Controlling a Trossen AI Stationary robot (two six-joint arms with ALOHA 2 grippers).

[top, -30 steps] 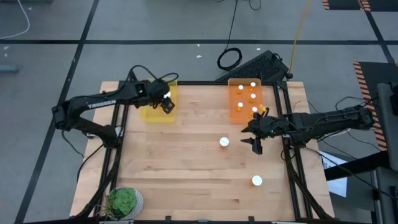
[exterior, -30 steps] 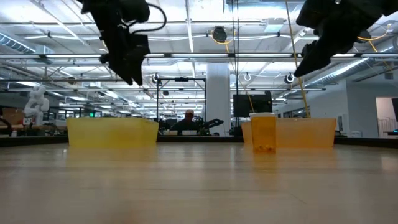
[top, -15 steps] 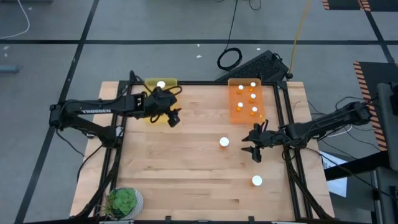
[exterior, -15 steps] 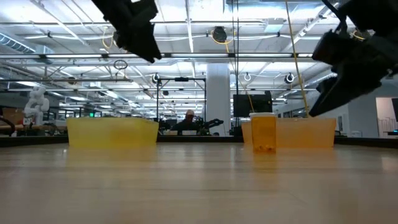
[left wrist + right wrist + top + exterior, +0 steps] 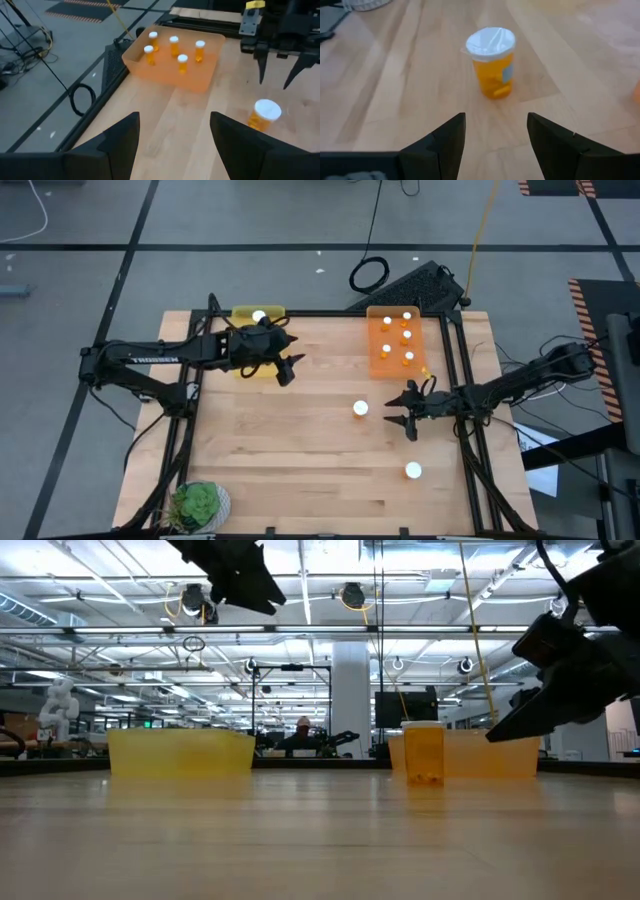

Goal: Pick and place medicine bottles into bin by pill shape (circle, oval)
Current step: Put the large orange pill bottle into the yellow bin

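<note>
Medicine bottle (image 5: 360,408) stands upright mid-table, just ahead of my right gripper (image 5: 408,416), whose jaws are spread wide and empty, and if I close in off-centre a finger could clip its white cap and topple it out of reach.

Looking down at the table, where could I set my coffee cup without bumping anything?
The widest bare wood runs from the yellow tray down to the potted plant. It is crowded on the other side: the orange tray holds five bottles, one bottle stands beside the open right claw, another nearer the front edge.
</note>
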